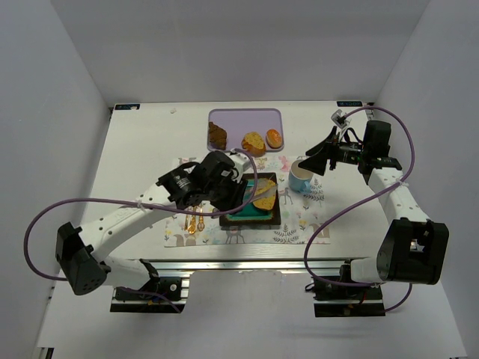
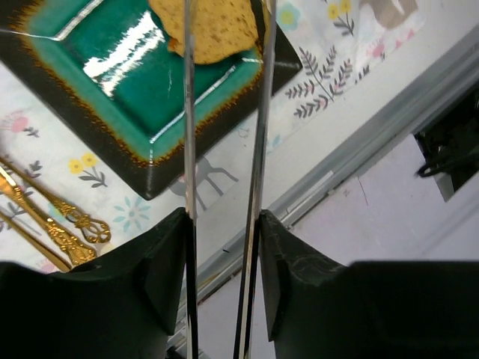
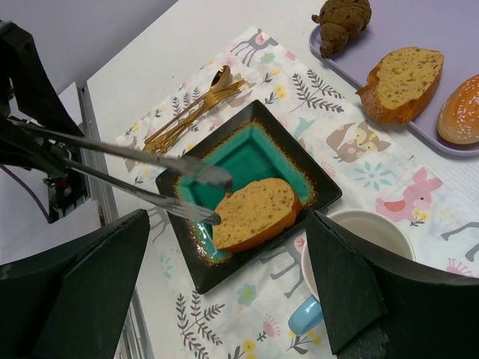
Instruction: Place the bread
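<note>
A slice of herb bread (image 1: 263,198) lies on the teal square plate (image 1: 241,215) with a dark rim, on the placemat. My left gripper (image 1: 224,187) is half open, holding metal tongs (image 3: 135,172). The tongs' tips are spread apart at the left end of the slice (image 3: 254,213), not clamped on it. The left wrist view shows the two tong arms (image 2: 187,149) between my fingers, with the slice (image 2: 213,26) at the top. My right gripper (image 1: 318,161) is open and empty, hovering above the mug and plate (image 3: 247,149).
A purple tray (image 1: 245,114) at the back holds a dark pastry (image 1: 217,135), another bread slice (image 1: 254,142) and a bun (image 1: 274,137). A blue-and-white mug (image 1: 301,176) stands right of the plate. Gold cutlery (image 1: 193,221) lies left of it.
</note>
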`<action>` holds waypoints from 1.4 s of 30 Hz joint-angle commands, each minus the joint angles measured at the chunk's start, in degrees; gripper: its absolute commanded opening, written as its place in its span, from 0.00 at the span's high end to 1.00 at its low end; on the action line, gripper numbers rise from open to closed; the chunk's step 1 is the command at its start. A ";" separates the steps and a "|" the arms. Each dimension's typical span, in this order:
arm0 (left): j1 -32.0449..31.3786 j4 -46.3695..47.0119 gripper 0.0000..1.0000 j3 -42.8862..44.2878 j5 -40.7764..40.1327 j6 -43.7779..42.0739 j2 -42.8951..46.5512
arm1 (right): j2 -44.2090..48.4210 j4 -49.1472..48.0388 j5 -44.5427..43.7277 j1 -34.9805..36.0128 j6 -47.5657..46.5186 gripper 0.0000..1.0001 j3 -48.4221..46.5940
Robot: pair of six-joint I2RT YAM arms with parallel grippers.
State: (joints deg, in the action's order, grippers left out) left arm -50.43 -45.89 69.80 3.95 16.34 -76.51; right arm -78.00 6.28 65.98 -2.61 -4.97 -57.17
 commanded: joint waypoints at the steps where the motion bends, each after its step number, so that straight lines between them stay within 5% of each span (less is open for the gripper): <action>1: 0.07 1.58 0.48 1.65 -6.82 3.43 4.87 | -0.05 -0.48 0.82 -0.29 -0.39 0.11 -1.19; 4: 4.36 2.73 0.49 3.66 -8.52 6.94 4.10 | 0.04 -0.57 1.00 -0.29 -0.30 0.11 -1.11; 11: 20.70 8.53 0.57 7.89 1.32 17.75 -4.50 | 0.21 -0.75 1.08 -0.29 -0.30 0.11 -1.02; 14: 23.01 9.76 0.57 12.88 3.43 20.13 -9.78 | 0.30 -1.45 1.44 -0.29 0.31 0.11 -0.58; 18: 23.19 7.93 0.57 21.83 4.67 19.79 -21.01 | 0.39 -1.54 1.70 -0.29 0.40 0.11 -0.14; 28: 24.24 4.41 0.53 32.58 0.81 15.22 -32.29 | 0.30 -1.89 1.79 -0.29 0.66 0.11 0.30; 42: 24.51 5.02 0.51 33.47 4.14 13.63 -37.57 | 0.04 -2.07 1.61 -0.29 0.58 0.11 1.00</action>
State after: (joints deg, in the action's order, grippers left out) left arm -26.20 -41.58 101.43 6.59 30.83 -114.43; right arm -78.00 5.82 66.24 -2.61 -4.67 -57.14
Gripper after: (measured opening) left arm 0.493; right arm 0.895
